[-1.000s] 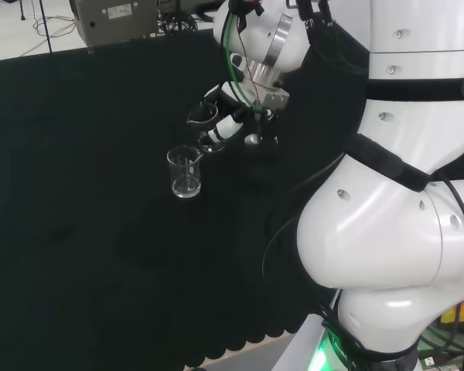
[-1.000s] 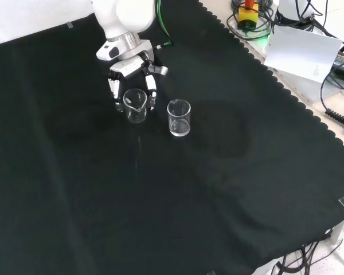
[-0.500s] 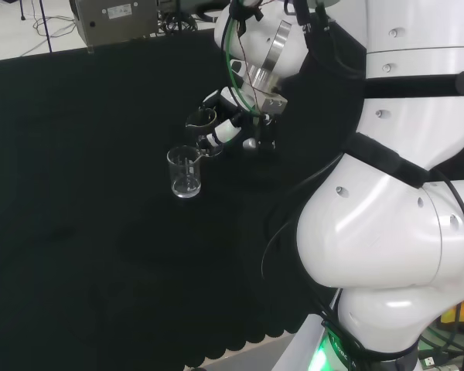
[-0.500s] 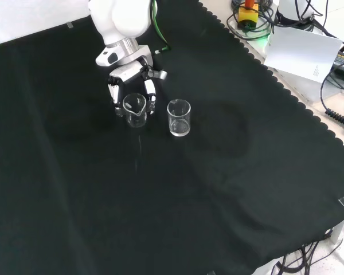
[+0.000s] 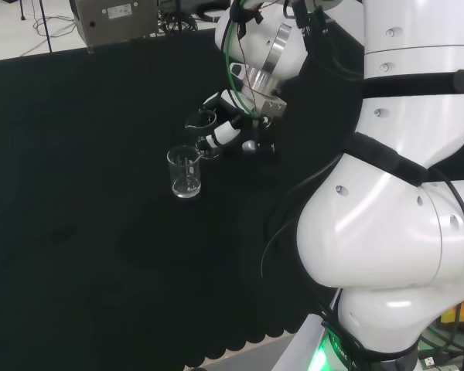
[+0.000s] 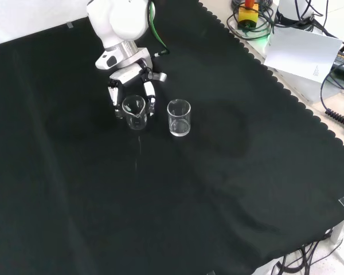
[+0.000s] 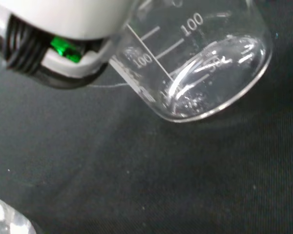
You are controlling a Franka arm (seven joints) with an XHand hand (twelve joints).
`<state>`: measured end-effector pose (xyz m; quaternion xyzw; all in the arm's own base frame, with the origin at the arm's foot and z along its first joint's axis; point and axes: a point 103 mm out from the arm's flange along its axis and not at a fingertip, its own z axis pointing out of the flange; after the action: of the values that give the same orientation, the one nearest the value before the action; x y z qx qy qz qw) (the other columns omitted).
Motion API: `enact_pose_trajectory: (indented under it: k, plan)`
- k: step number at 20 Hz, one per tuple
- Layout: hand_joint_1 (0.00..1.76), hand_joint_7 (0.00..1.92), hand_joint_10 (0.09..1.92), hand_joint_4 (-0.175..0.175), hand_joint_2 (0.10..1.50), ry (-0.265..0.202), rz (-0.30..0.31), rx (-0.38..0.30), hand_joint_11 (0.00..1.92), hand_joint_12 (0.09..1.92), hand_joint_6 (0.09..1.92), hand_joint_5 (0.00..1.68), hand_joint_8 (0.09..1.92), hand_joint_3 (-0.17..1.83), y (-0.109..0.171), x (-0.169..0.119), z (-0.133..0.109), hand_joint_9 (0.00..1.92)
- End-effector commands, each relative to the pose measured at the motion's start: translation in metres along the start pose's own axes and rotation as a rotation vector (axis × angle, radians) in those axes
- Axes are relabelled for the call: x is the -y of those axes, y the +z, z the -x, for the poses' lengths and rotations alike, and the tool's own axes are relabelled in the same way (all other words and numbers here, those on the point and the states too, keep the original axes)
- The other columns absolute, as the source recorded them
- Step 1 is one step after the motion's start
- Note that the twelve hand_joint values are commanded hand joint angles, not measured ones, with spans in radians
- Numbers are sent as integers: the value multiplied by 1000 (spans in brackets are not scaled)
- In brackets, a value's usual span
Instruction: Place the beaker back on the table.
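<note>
Clear beaker (image 6: 134,111) in hand (image 6: 129,80) — 2nd beaker (image 6: 179,117) beside, upright.

We count two clear beakers on the cloth (image 6: 229,189): one (image 6: 134,111) a little left of centre in the front view, one (image 6: 179,117) just right of it.

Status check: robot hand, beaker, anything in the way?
Robot hand shut on beaker. Beaker upright, just above the black cloth. Second beaker stands apart, to its right in the front view.
</note>
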<state>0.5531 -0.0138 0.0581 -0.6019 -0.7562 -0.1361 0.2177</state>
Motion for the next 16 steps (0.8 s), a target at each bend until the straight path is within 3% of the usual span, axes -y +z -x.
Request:
enact_pose_trajectory:
  k: [1, 6, 8, 10, 11, 12, 14, 16]
  plan:
    - [1099, 1385, 443, 159, 672, 6, -24, -21, 1274, 783, 945, 1141, 631, 748, 4, 4, 5, 1408]
    - [1054, 1125, 456, 174, 845, -3, -40, -37, 967, 1028, 946, 1067, 750, 455, 2, 7, 8, 1238]
    - [952, 913, 574, 45, 753, -5, -47, -24, 696, 1200, 923, 921, 809, 517, -1, 9, 7, 1050]
    - [896, 775, 679, -22, 656, -10, -87, -25, 540, 1300, 922, 800, 848, 623, -4, 9, 7, 919]
    - [876, 706, 713, -40, 621, -7, -152, -55, 478, 1330, 927, 721, 862, 647, -3, 8, 8, 861]
    - [841, 574, 739, -53, 589, -4, -180, -37, 380, 1361, 858, 578, 865, 650, -2, 8, 2, 755]
    - [784, 344, 773, -63, 561, 4, -196, -20, 206, 1423, 693, 397, 852, 631, -1, 9, 0, 557]
    - [754, 217, 792, -63, 557, 11, -215, 4, 106, 1457, 565, 343, 831, 604, -1, 11, -1, 425]
